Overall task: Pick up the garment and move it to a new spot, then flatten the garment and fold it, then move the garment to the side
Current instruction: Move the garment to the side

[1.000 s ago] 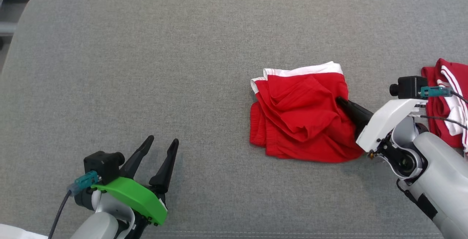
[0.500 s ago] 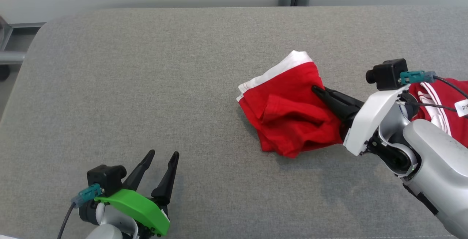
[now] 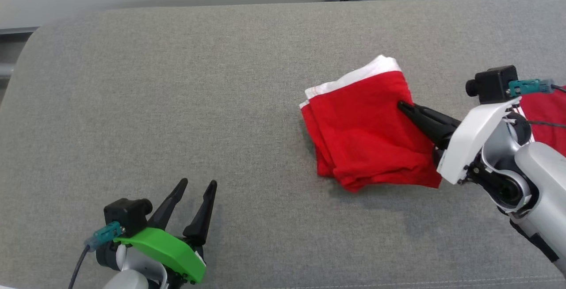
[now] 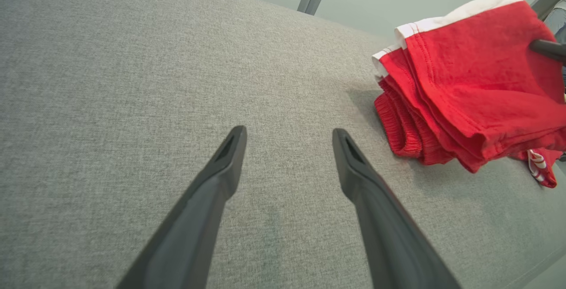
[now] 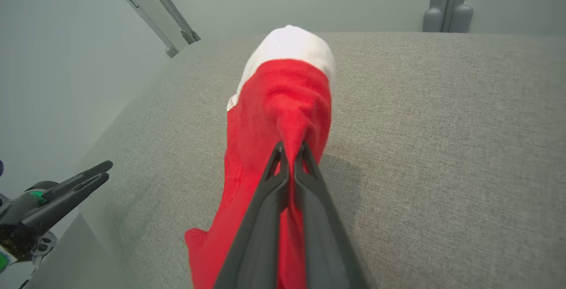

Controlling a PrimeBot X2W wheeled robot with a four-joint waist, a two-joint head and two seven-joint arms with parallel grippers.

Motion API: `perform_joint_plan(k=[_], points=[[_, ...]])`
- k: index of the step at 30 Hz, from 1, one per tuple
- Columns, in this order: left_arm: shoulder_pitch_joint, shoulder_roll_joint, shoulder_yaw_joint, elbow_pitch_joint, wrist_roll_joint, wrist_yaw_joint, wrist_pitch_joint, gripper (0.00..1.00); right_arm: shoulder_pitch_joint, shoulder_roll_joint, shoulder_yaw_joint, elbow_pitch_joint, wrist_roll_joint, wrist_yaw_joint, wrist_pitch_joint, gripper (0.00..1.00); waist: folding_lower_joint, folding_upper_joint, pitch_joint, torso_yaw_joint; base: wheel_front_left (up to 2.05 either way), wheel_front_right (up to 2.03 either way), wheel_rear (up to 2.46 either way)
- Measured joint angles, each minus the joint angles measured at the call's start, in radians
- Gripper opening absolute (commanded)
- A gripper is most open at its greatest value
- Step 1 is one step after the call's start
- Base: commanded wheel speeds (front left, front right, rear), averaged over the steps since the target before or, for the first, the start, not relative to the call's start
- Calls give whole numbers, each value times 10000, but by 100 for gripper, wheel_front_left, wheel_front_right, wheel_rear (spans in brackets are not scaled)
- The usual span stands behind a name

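red garment [image 3: 367,134] with a white waistband, loosely folded, is pinched at one edge by the right gripper [image 3: 401,104], jaws clamped together on the cloth, which hangs from the tips above the grey padded surface [image 3: 177,103]. behind that gripper's wrist lies another red-and-white cloth [image 3: 548,108]. the left gripper [image 3: 197,184] sits well apart from the garment, jaws spread over bare padding.

The right jaws clamp the red garment [image 3: 367,134].
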Motion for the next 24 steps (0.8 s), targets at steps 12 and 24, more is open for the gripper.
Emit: perform_joint_plan(k=[12,24], points=[[0,228,174,-198,19,10,-56,100,734,-1716,-1292,259,836,-1080,606,0,0,0,348,-314,0,0,0],[-28,485,194,-368,138,44,21,100,1347,-3375,-2694,930,1580,-1592,988,0,0,0,714,-317,0,0,0]])
